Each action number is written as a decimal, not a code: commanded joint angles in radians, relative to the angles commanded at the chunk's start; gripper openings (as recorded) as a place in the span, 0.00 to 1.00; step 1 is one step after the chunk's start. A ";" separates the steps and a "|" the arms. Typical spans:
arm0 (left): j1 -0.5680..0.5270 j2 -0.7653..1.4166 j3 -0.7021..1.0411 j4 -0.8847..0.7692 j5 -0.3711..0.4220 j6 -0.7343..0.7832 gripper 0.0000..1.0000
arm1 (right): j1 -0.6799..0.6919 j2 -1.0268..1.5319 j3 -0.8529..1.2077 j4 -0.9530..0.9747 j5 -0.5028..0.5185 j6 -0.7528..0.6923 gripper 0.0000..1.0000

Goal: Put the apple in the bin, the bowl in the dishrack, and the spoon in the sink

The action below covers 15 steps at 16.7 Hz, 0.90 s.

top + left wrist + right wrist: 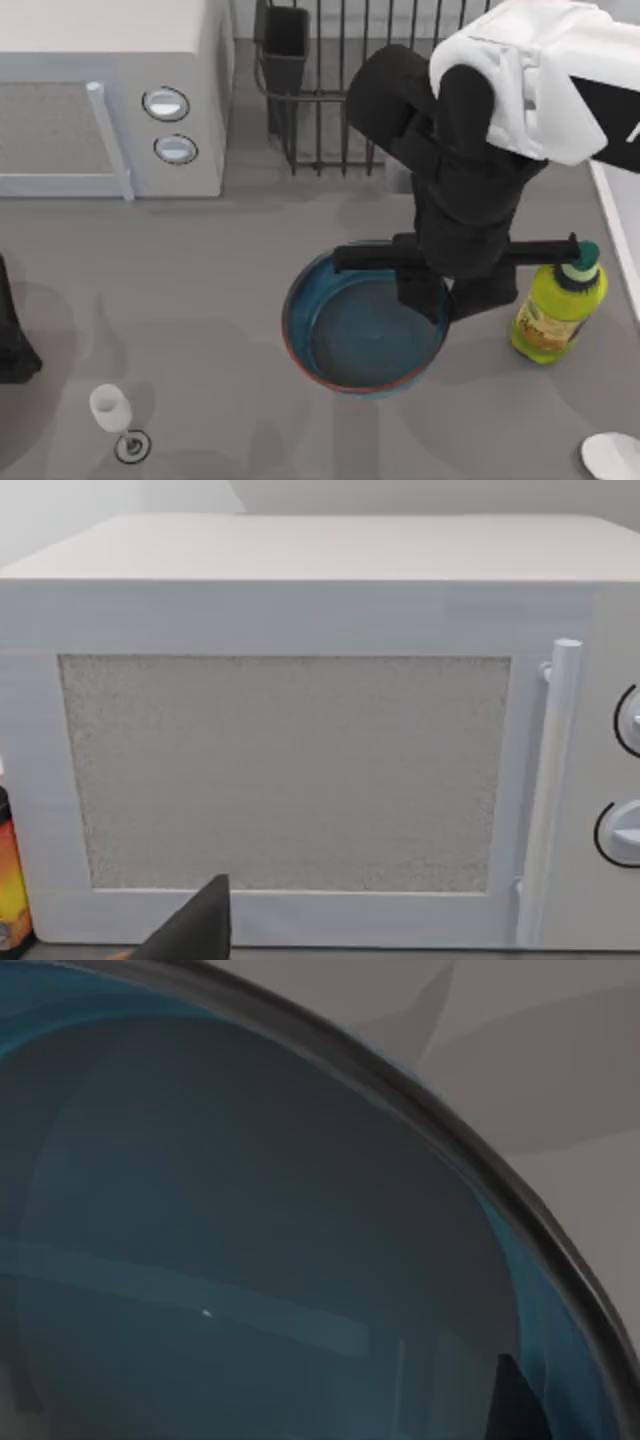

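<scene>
The teal-blue bowl [350,340] with a reddish-brown rim stands on the grey table at the middle. My right gripper [450,298] reaches down at the bowl's right rim, one finger inside and one outside, shut on the bowl. The right wrist view looks closely into the bowl [230,1240], with one dark fingertip [512,1400] at its edge. The black wire dishrack [330,110] with its dark cutlery cup stands at the back. The sink's white rim [620,235] runs along the right edge. My left arm [15,340] is parked at the far left. Apple, spoon and bin are out of view.
A white microwave [110,100] with two knobs fills the back left and faces the left wrist camera [290,770]. A green bottle [555,315] stands just right of the bowl. A small white stemmed glass [112,412] is at the front left, a white rounded object [612,455] at the front right.
</scene>
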 joint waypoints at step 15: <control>0.000 0.000 0.000 0.000 0.000 0.000 1.00 | 0.188 -0.254 -0.048 0.774 0.677 -0.402 0.00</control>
